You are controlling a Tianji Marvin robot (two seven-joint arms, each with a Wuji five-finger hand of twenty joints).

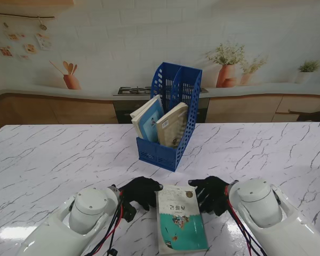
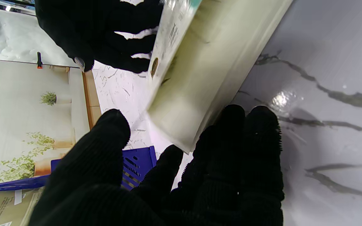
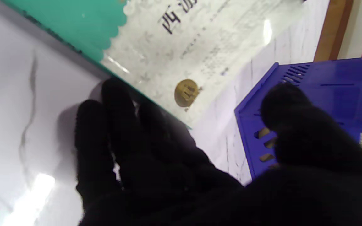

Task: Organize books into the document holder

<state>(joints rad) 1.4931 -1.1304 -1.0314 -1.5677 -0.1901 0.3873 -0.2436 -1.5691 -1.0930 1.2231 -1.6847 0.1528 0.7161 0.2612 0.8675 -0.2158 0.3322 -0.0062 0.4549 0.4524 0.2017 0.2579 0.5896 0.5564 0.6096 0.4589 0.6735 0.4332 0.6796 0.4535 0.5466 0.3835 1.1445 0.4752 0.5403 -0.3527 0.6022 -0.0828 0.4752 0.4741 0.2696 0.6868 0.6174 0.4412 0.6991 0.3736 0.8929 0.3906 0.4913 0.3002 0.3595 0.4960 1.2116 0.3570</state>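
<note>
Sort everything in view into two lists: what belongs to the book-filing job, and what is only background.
Belongs to the job:
- teal-and-white paperback book lying flat on the table
- blue slotted plastic document holder
- two books already standing in it
- left hand and right hand, black-gloved, flanking the flat book

Background only:
- white marble-pattern table
- printed kitchen backdrop
</note>
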